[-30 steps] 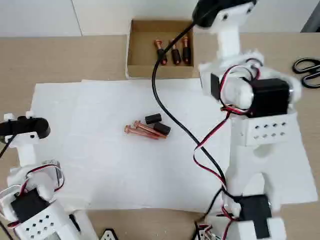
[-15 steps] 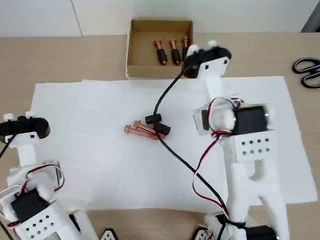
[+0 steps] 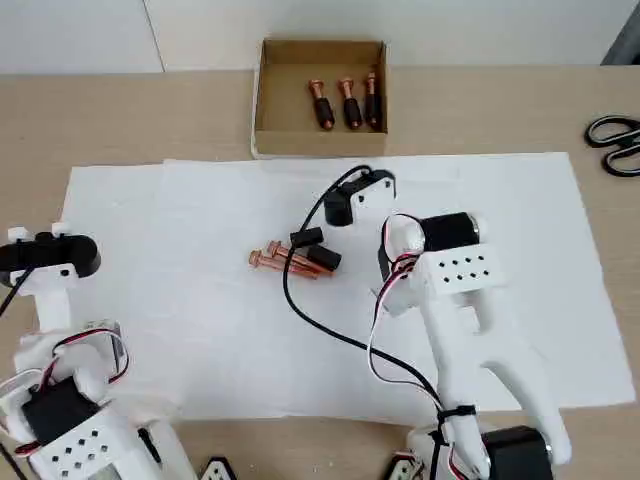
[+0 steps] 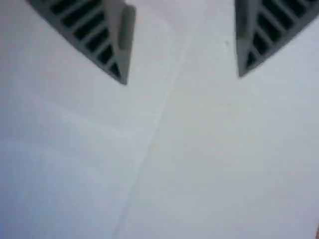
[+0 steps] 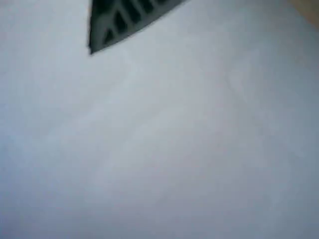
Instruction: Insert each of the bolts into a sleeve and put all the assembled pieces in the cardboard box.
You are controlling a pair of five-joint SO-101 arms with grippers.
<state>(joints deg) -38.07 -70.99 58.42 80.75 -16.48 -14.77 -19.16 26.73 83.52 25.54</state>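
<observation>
Bolts (image 3: 288, 260), sleeves (image 3: 322, 257) mid sheet (image 3: 180, 300), far from edges; right arm (image 3: 455, 275) seemingly near.

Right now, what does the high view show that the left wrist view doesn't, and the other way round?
High view adds: the brown cardboard box holding three assembled copper-and-black pieces, two loose copper bolts next to two loose black sleeves mid-sheet, and a white arm bent over the paper beside them.
Left wrist view adds: the left gripper, its grey slotted fingers spread wide above the paper.
Shared: the white paper sheet.
</observation>
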